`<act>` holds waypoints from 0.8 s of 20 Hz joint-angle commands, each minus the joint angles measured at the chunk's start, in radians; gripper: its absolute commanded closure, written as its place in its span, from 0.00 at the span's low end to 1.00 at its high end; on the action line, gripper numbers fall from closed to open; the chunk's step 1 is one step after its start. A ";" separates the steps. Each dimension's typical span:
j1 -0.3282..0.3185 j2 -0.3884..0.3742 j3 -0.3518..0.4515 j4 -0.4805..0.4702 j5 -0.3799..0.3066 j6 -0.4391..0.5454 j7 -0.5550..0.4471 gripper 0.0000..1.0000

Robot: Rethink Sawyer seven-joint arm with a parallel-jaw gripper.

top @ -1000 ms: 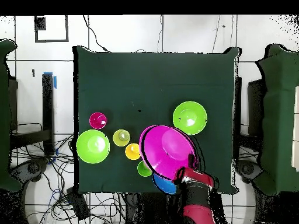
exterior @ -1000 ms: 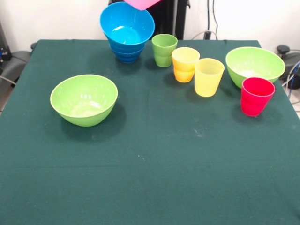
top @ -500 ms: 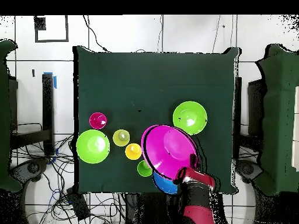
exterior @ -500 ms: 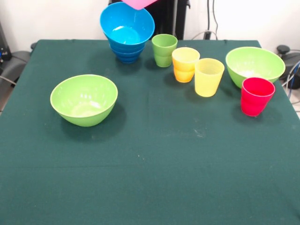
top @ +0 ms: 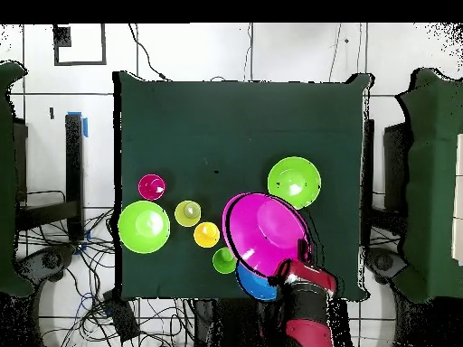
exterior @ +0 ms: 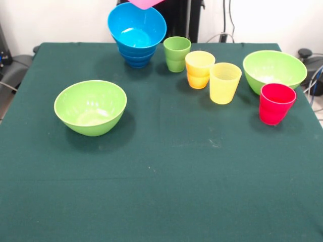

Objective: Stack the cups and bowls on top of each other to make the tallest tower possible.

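Bowls and cups sit spread over the green table (exterior: 166, 171), and the tower (exterior: 136, 35) of nested blue bowls stands near its far edge in the front view, a wide bright blue bowl uppermost and narrower blue ones beneath. Just above that stack a sliver of the pink bowl (exterior: 145, 3) shows at the top edge, overlapping the blue rim. From overhead the pink bowl (top: 266, 233) is a big tilted disc covering most of the stack, with only an arc of blue showing at its lower edge – the gripper (top: 295, 269) meets the pink rim on the side toward the red arm (top: 306, 312), and appears to be holding it there, though the fingers themselves are too small to make out.

In the front view, one lime green bowl (exterior: 91, 107) rests alone on the left, well apart from everything else. To the right of the tower stand the green cup (exterior: 176, 53), the orange cup (exterior: 199, 69) and the yellow cup (exterior: 224, 82) in a slanting row, close together. Further right sits the second lime green bowl (exterior: 274, 69), with the red cup (exterior: 276, 103) just in front of it – all upright, mouths up
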 commanded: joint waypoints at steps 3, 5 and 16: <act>0.061 0.042 -0.031 0.245 -0.131 0.276 0.011 1.00; 0.068 0.036 -0.034 0.246 -0.127 0.277 0.012 1.00; 0.089 0.009 -0.045 0.241 -0.125 0.270 0.014 1.00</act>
